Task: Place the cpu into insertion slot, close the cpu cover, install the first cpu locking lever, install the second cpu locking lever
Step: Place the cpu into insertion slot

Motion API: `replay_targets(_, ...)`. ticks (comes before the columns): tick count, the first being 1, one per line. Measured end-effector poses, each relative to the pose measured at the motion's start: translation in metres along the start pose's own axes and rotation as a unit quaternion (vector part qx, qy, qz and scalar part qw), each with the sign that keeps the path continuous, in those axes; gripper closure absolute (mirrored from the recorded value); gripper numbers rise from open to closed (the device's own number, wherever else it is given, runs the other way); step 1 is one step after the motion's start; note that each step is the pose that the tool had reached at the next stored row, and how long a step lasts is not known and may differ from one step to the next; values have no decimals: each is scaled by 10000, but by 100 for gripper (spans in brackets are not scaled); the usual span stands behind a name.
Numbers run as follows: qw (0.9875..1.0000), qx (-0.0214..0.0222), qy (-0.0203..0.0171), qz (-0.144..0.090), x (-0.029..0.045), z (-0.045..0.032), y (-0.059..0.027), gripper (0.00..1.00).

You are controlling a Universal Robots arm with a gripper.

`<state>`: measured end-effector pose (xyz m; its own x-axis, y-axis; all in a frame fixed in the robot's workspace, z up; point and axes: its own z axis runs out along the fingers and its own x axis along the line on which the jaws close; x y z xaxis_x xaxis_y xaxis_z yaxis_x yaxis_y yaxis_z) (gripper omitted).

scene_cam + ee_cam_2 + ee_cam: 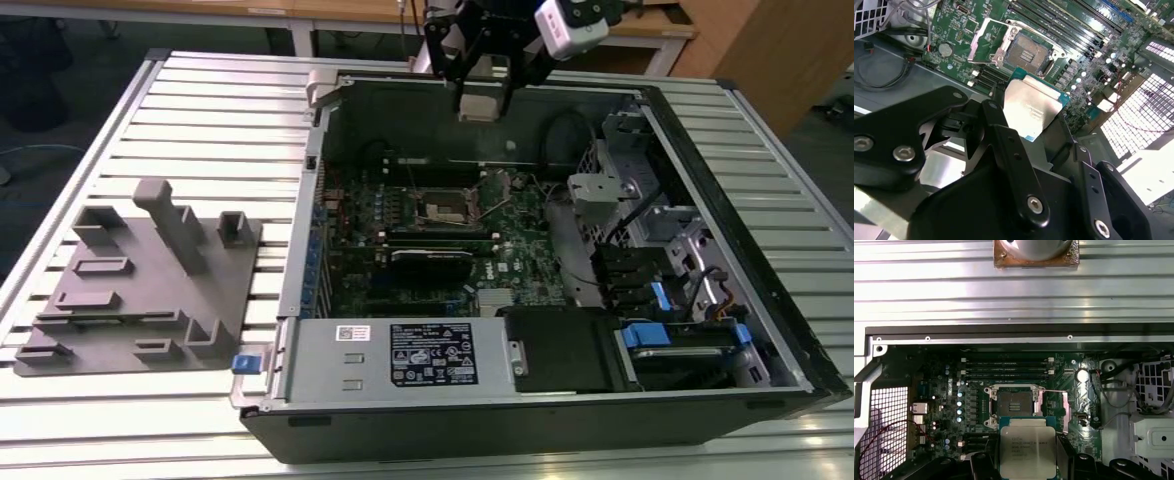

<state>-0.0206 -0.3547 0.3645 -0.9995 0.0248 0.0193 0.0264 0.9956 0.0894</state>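
Up above the open case (534,432), the gripper (483,106) is clamped on the chip (1027,452), pinching its edges. Below the gripper, well apart from it, the socket (1015,407) sits uncovered on the green board (956,27).

Your end effector (483,104) holds the cpu (1027,452) above the case (534,432); insertion slot (449,205) inside it, fixture block (134,290) at the exterior view's left.

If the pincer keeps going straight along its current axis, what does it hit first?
Probably the open insertion slot, or the green board beside it; the cpu held in the pincer leads. Depth unclear.
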Motion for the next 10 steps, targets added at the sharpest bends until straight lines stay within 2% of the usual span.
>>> replay_targets(10,10000,0,0,0,0,14,-1,46)
